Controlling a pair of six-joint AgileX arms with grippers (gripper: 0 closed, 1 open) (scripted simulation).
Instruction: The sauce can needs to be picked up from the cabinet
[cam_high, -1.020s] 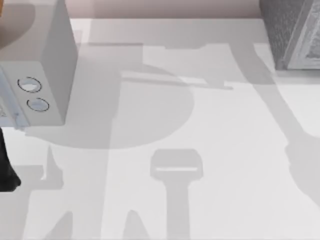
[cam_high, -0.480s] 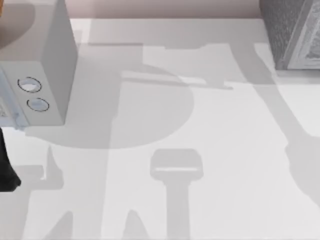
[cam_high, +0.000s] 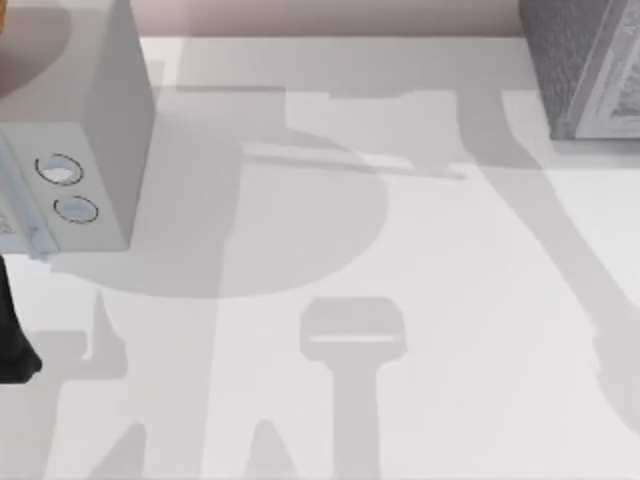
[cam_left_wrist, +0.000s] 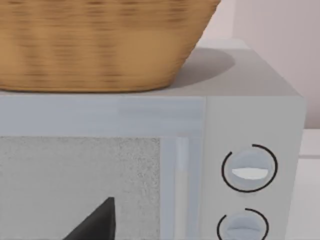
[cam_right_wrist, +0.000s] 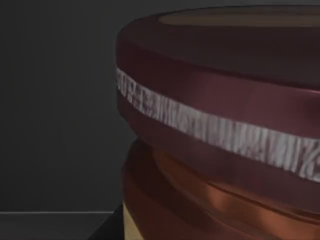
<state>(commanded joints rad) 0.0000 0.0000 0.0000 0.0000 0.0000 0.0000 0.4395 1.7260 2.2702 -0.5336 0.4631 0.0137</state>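
Observation:
The sauce can (cam_right_wrist: 225, 130) looms very close in the right wrist view: dark maroon rim, tan top, a pale speckled band and an orange-brown side below. Behind it is a dark grey wall (cam_right_wrist: 55, 100), and a dark floor edge runs beneath. The cabinet (cam_high: 570, 60), dark grey and speckled with a white-framed front panel, stands at the table's far right corner in the top view. My left arm (cam_high: 10, 340) is parked at the left edge of the table, and a dark part of my left gripper (cam_left_wrist: 95, 222) points at the dialled box's front.
A smooth pale grey box (cam_high: 90, 120) with two round dials (cam_high: 60, 170) stands at the far left. A wicker basket (cam_left_wrist: 100, 45) sits on its top. The white table (cam_high: 400, 250) stretches between the two boxes, crossed by arm shadows.
The right arm's shadow on the table has slid toward the right and nearer edge. The left arm and both boxes have not moved.

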